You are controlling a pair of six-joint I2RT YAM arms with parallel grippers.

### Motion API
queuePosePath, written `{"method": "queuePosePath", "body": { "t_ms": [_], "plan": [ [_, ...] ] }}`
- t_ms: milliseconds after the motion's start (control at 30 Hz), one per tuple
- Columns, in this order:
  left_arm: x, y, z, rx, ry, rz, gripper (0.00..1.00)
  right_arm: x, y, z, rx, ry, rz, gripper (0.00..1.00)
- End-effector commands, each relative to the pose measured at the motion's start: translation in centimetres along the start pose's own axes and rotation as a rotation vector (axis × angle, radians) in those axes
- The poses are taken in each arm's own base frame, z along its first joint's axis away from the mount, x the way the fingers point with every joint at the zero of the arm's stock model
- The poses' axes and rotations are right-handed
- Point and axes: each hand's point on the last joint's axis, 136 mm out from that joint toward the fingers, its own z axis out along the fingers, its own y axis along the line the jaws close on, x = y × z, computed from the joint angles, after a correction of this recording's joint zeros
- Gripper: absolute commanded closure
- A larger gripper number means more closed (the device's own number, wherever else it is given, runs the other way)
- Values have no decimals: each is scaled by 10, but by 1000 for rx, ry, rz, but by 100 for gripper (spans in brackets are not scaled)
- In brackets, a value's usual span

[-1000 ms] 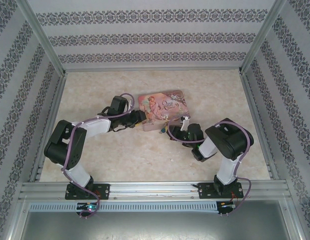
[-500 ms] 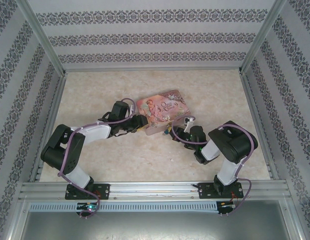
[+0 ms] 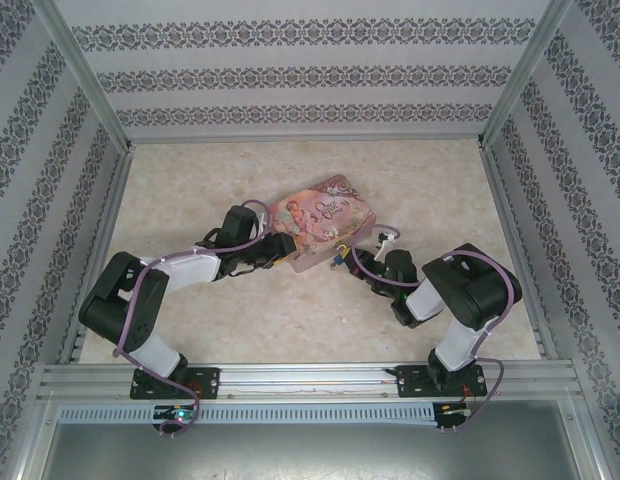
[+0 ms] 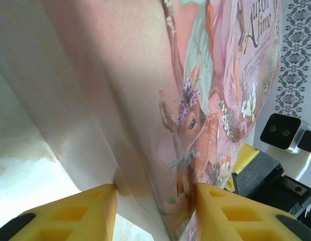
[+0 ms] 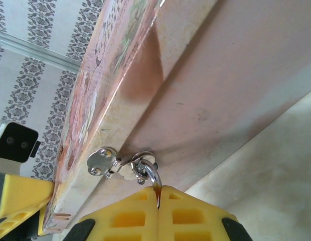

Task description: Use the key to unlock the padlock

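Observation:
The pink illustrated tin (image 3: 318, 222) lies tilted at mid-table. My left gripper (image 4: 155, 201) is shut on the tin's (image 4: 145, 100) near left corner, one yellow pad on each side of it. From the other side, my right gripper (image 5: 158, 198) is shut on the padlock, whose thin silver shackle (image 5: 152, 175) runs through the metal hasp (image 5: 101, 161) on the tin's front wall (image 5: 210, 90). The padlock's body is hidden below the pads in the wrist view. In the top view the padlock (image 3: 336, 259) is a tiny bluish speck just ahead of the right gripper (image 3: 346, 262).
Patterned walls and metal rails close in the beige table (image 3: 190, 190) on three sides. The two arms meet at the tin, the left forearm (image 3: 190, 265) low over the table and the right elbow (image 3: 470, 285) raised at the right.
The tin has turned counter-clockwise, its right end swinging toward the back. Both grippers kept their hold and moved with it, and the right arm shifted slightly right.

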Motion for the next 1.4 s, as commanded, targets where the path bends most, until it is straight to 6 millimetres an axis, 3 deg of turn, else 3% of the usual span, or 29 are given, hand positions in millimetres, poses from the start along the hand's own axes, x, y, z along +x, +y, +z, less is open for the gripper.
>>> {"method": "queuePosePath", "body": {
  "t_ms": [0,600,633,733,1067,1367],
  "plan": [
    [32,37,3,-122,83,-66,58,-27,32,3,-112,-86,-10,100],
    [36,36,1,-120,78,-64,57,-36,26,19,-96,-104,64,100],
    [36,36,1,-119,76,-64,57,-44,34,24,-119,-120,55,100],
    [36,36,0,-117,72,-66,57,-47,32,24,-115,-129,48,100],
    [28,29,-4,-114,42,-52,52,-57,22,16,-87,-162,30,100],
    [10,11,-16,-111,-37,4,48,-56,13,-8,-44,-167,-12,100]
  ]
}}
